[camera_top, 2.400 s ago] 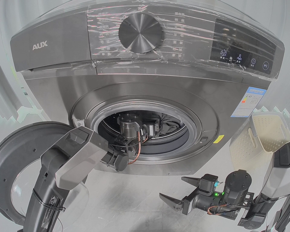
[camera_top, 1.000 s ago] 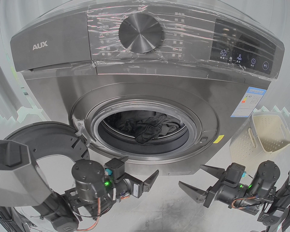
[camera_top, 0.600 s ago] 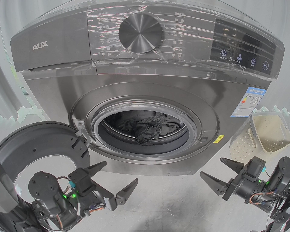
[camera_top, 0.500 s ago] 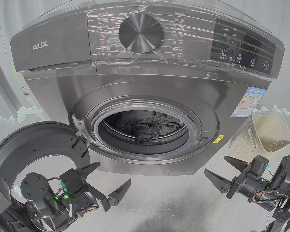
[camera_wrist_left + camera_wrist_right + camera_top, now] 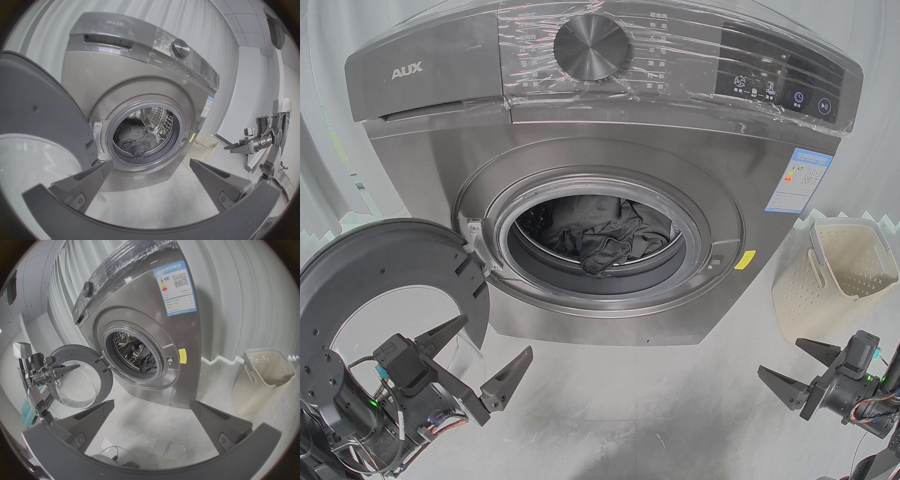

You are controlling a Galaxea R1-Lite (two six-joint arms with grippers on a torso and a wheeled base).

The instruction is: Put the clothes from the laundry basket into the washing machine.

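The washing machine [image 5: 600, 144] stands in front of me with its round door [image 5: 381, 275] swung open to the left. Dark clothes [image 5: 600, 231] lie heaped in the drum, one fold hanging toward the front lip; they show as clothes [image 5: 134, 142] and clothes [image 5: 142, 357] in the wrist views. The cream laundry basket [image 5: 837, 275] stands on the floor right of the machine. My left gripper [image 5: 495, 337] hangs open and holds nothing, low in front of the door. My right gripper [image 5: 781, 356] is open with nothing in it, low beside the basket.
Grey floor [image 5: 637, 400] stretches between the two grippers in front of the machine. The open door [image 5: 37, 109] stands close by the left gripper [image 5: 151, 165]. The basket [image 5: 265, 377] sits near the right gripper [image 5: 151, 405]. Pale curtains hang behind the machine.
The left gripper came out of the drum, leaving dark clothes inside, and rose, now at the lower left of the head view. The right gripper drifted right toward the basket. The head camera has pulled back.
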